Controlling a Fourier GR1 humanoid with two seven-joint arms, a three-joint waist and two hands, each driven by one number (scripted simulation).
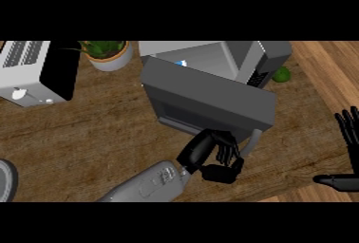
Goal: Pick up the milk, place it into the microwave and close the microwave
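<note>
**Grey microwave door half swung, left hand behind it**

Grey metal fills the middle of the head view: the microwave [238, 59] stands at the far side of the wooden counter [91, 137], and its door [207, 102] hangs open at an angle, swung out toward the robot. Inside the cavity, just above the door's top edge, a small white and blue piece shows; I judge it to be the milk [182, 63], already placed in the microwave, though most of it is hidden by the door.

The left hand [219, 159] is at the lower edge of the door, close to the door handle [254, 141]. Its fingers are bent but they hold nothing that I can see; they seem to rest against the door. The right hand [347, 147] rests released at the right edge of the view, fingers straight and up.

So the step in hand appears to be the last one, closing the microwave. The next move probably calls for a push on the door's outer face, away from the robot and around the hinge, until the door meets the frame.

A toaster [32, 71] and a potted plant [107, 53] stand at the far left, well apart from the work.
</note>
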